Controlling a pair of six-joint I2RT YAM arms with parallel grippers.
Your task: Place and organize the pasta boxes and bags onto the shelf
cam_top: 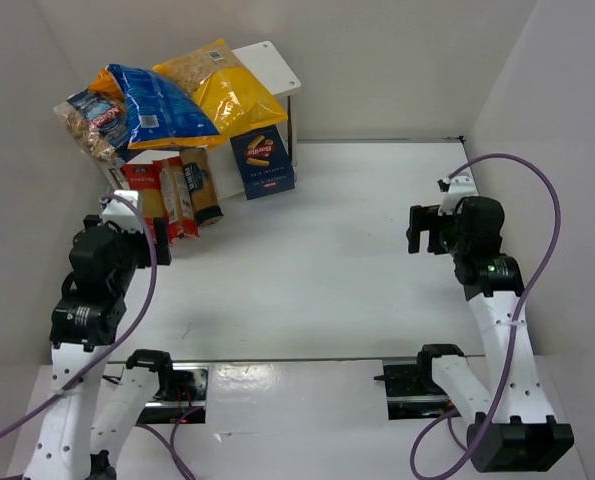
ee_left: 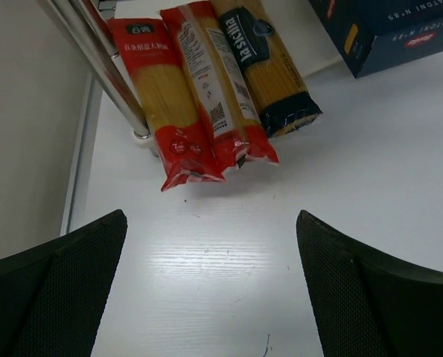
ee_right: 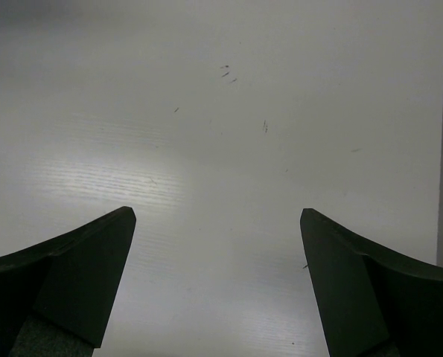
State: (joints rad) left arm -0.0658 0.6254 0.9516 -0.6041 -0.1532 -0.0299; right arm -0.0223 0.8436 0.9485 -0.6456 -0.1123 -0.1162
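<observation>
Left pincer (ee_left: 211, 223) released, jaws wide apart, hovering high over the tabletop (cam_top: 327, 280) and gripping nothing. Ahead of it, just beyond the fingertips, I saw three packs lying side by side: a red-labelled spaghetti pack (ee_left: 169, 111), a second red-labelled pack (ee_left: 217, 89) touching it, and a dark-labelled spaghetti pack (ee_left: 269, 67) to their right. Their near ends projected past the shelf leg (ee_left: 106, 74). The dark blue carton (cam_top: 263, 160) stood further right, under the shelf (cam_top: 275, 62) top board. On that board the blue bag (cam_top: 162, 105), yellow bag (cam_top: 232, 95) and clear bag (cam_top: 87, 120) were piled together. Right pincer (ee_right: 217, 216) also released, over bare tabletop, well apart from all the pasta.
</observation>
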